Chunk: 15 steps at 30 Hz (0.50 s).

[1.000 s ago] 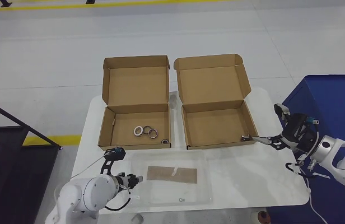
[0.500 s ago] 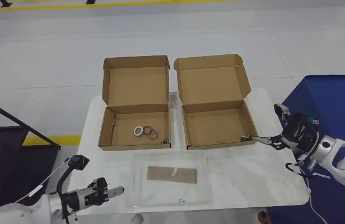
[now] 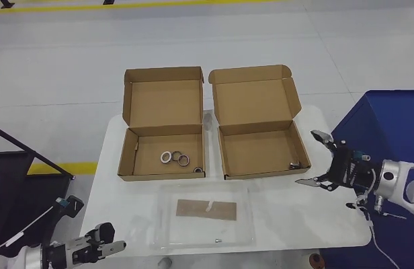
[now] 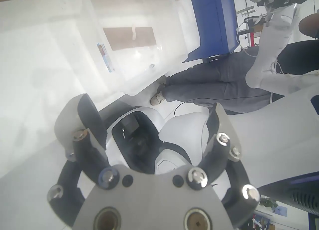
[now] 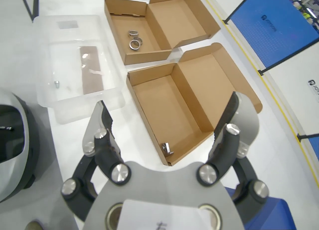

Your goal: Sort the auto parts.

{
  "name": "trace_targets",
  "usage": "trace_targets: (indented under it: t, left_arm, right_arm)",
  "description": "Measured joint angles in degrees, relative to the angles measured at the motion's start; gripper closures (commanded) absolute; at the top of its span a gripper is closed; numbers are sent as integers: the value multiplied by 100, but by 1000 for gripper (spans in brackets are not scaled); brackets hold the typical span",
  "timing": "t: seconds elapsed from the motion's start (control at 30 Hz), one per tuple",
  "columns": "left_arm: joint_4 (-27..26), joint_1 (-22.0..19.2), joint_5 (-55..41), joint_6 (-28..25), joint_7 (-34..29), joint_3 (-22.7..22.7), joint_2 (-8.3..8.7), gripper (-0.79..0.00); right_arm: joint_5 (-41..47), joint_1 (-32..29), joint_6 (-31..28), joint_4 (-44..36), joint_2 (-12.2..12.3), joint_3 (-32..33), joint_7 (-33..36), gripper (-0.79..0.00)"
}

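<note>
Two grippers spread wide, both empty: right gripper [image 3: 306, 157] beside the right box [image 3: 261, 151], a small metal part [image 5: 167, 148], perhaps a bracket, in its near corner. Left gripper [image 4: 150, 101] by the table [image 3: 294, 215] corner. Rings [image 3: 175, 158] in left box [image 3: 146, 144], bolt [image 5: 56, 83] in clear tray [image 3: 251, 215].

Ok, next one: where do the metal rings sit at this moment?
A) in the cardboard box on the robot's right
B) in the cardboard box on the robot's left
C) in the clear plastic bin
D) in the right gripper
B: the rings lie on the floor of the left cardboard box. The right box holds one small metal part, the clear bin a bolt, and the right gripper is open and empty.
</note>
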Motion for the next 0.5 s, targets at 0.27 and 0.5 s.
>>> trace_targets:
  t: [0.27, 0.5]
  left_arm:
    - [0, 0, 0, 0, 0, 0, 0, -785]
    - [0, 0, 0, 0, 0, 0, 0, -785]
  right_arm:
    - [2455, 3226, 1293, 715, -43, -2878, 2411, -785]
    - [3391, 4464, 1646, 1086, -195, -3825, 2844, -785]
